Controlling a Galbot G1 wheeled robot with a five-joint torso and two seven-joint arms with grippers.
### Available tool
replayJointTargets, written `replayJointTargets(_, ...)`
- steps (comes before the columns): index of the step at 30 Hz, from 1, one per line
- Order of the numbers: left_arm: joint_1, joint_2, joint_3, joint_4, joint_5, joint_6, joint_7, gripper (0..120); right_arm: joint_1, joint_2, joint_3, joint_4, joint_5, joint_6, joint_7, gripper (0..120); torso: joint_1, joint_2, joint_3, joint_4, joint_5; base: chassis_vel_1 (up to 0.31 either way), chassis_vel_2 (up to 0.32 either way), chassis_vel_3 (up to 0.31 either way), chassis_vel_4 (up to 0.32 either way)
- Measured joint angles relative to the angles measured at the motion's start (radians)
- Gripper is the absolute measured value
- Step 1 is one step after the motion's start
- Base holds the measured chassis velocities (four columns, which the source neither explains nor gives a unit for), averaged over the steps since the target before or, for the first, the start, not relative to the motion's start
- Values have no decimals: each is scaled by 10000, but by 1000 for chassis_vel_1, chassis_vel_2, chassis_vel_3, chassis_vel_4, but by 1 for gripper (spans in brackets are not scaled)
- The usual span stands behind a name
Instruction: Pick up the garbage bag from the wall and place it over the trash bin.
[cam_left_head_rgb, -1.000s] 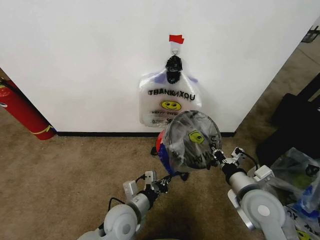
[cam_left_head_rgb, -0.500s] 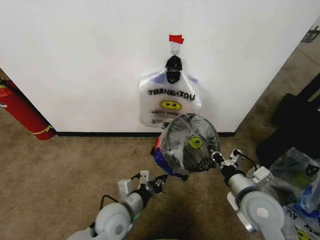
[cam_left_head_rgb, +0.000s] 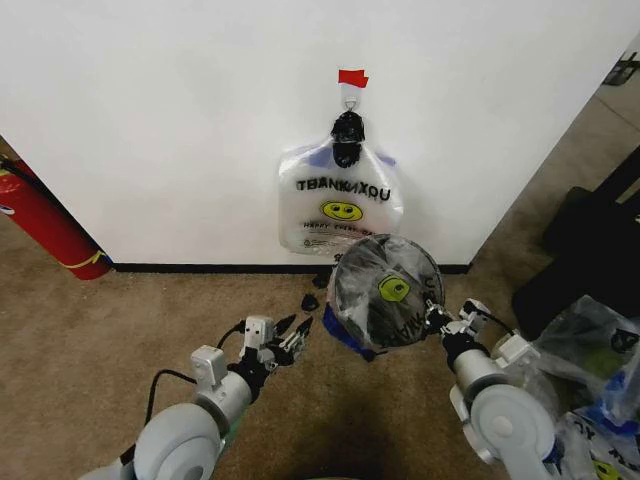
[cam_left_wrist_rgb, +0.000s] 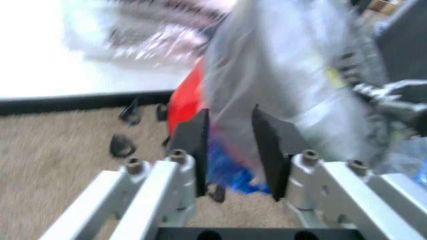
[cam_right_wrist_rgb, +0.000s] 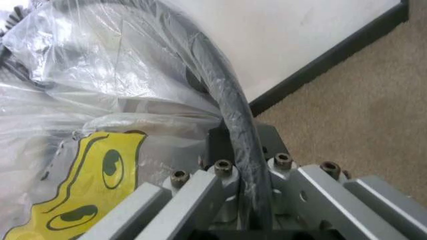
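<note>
Left gripper (cam_left_head_rgb: 290, 335) has pulled back from the trash bin (cam_left_head_rgb: 385, 290), jaws apart, empty; bin w/ garbage bag (cam_right_wrist_rgb: 100, 115) over it now lies ahead & to its right. Right gripper (cam_left_head_rgb: 437, 317) is nearer, clamped on bin rim, bin tipped

Bag-covered trash bin (cam_left_head_rgb: 385, 292), tilted, beside wall (cam_left_head_rgb: 150, 120)

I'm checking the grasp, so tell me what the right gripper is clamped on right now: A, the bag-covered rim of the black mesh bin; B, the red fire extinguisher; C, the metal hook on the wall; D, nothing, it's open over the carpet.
A: in the right wrist view the right gripper is closed on the dark rim of the trash bin, with the garbage bag stretched over that rim.
</note>
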Motion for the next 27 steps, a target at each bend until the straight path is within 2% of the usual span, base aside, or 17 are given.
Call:
replayJointTargets(6,-1399,636,694,-131,-398,314,-66,0,-51,355,-445,-37,-1585,244,44,0,0,0,0,-1,-1,0,0,0,0)
replayJointTargets(9,-1858,651,850,-127,-606,526,-108,0,7,477,-798,-160,-2267,387,113,0,1,0,0,-5,-3,0,0,0,0)
replayJointTargets(11,-2243,634,1045,-164,-807,799,-207,0,176,598,-1230,-308,-2756,476,215,0,0,0,1,6,1,0,0,0,0)
replayJointTargets(14,-3542,484,1969,76,-1391,1208,-482,0,237,863,-1684,-410,-3268,521,317,0,0,-1,0,2,-2,0,0,0,0)
replayJointTargets(15,-3542,484,1969,76,-1391,1208,-482,0,237,863,-1684,-410,-3268,521,317,0,0,-1,0,2,-2,0,0,0,0)
replayJointTargets(19,-5737,7,3829,830,-2044,1712,-900,0,228,1171,-1949,-535,-3758,536,335,0,1,0,1,-3,3,0,0,0,0)
replayJointTargets(21,-6701,-273,4701,1336,-1871,2083,-1132,0,180,1242,-1928,-563,-3877,564,327,0,1,-1,2,-3,0,0,0,0,0)
replayJointTargets(22,-6701,-273,4701,1336,-1871,2083,-1132,0,180,1242,-1928,-563,-3877,564,327,0,1,-1,2,-3,0,0,0,0,0)
replayJointTargets(27,-8202,-831,6018,2322,-868,3089,-1652,0,132,1272,-1774,-641,-3829,723,94,0,1,-1,2,-1,-1,0,0,0,0)
